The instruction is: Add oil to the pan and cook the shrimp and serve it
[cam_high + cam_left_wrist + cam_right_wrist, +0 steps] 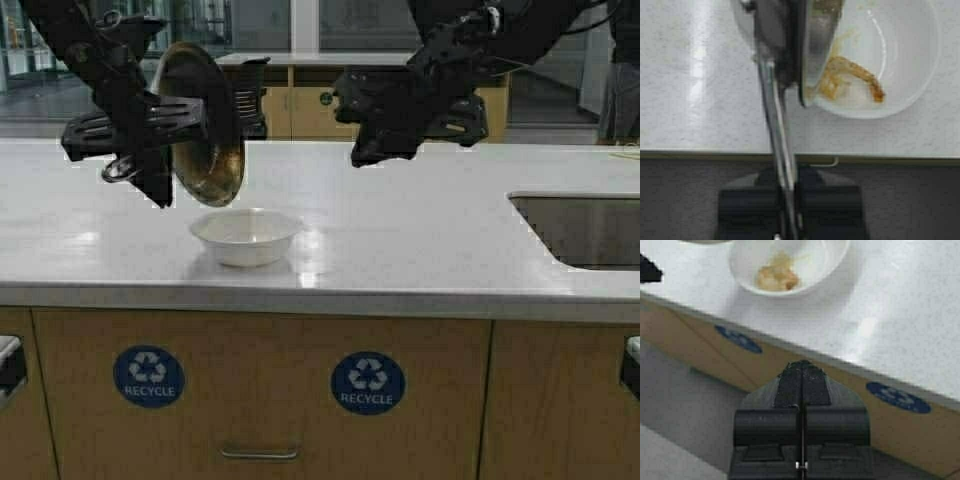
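Shrimp [852, 77], one, white bowl [246, 236], one pan [205, 125]

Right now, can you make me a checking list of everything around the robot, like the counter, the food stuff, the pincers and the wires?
Surface: white counter, with a sink set in at the robot's right.
Job's things: pan held up and tipped steeply over the white bowl; shrimp lies in the bowl. Oil: nothing seen.
Clutter: nothing seen.
Pincers: left pincer shut on the pan's handle, above the counter beside the bowl. Right pincer shut and empty, raised over the counter's front edge.
Cables: a dark cable by the right arm, at the top of the high view.
Surroundings: wooden cabinet fronts with blue recycle stickers below; windows and another counter behind.
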